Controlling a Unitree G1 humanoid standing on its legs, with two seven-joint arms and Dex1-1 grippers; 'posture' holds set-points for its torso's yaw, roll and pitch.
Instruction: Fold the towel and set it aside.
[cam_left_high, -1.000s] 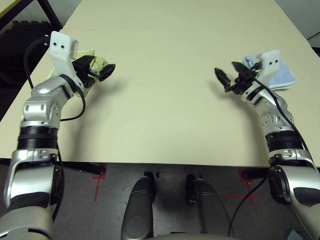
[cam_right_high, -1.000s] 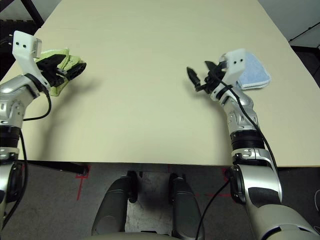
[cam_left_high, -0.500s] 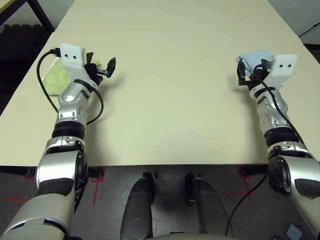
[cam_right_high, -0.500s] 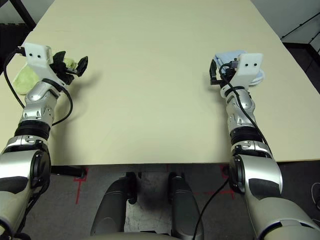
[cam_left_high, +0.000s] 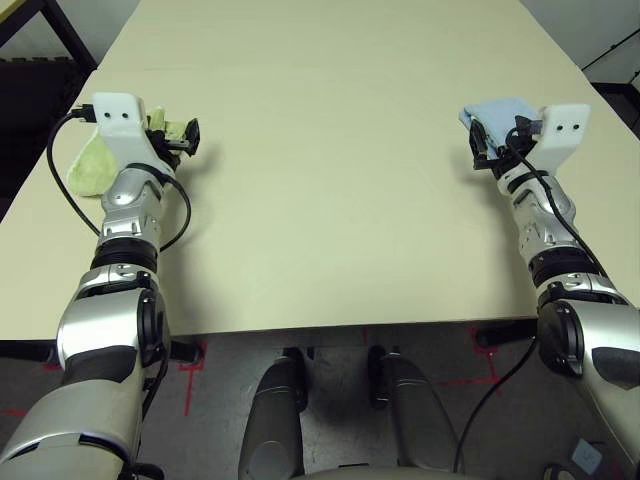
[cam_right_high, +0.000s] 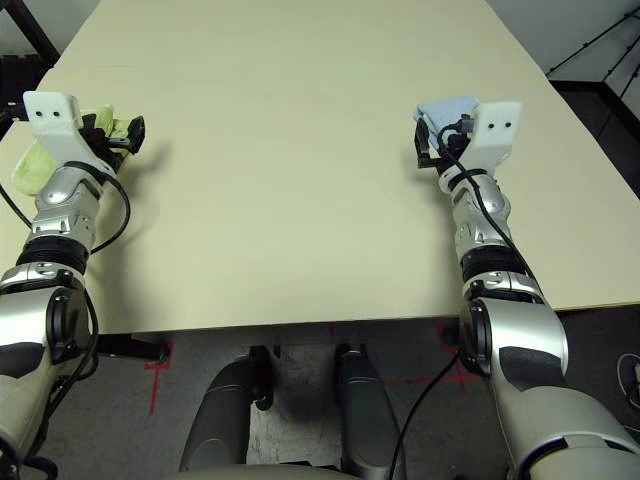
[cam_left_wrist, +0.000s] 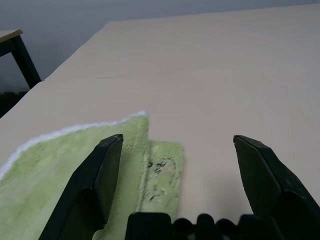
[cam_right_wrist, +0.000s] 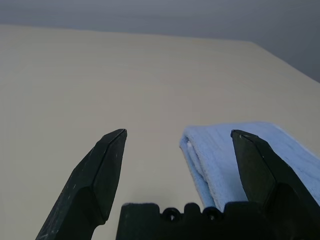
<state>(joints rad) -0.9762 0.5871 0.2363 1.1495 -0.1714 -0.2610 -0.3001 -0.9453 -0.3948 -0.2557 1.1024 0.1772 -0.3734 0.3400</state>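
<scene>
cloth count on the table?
2: the light green towel at the table's left side, by the left gripper; the light blue folded cloth at its right side, by the right gripper. The arms could hide more.

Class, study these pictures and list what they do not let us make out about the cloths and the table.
- Light green terry towel: its near part is cut off by the left wrist view's edge; the black fingers hide more.
- Light blue folded cloth: partly hidden by a black finger in the right wrist view.
- Pale cream tabletop: its far edge is cut off by the left eye view's top.
</scene>
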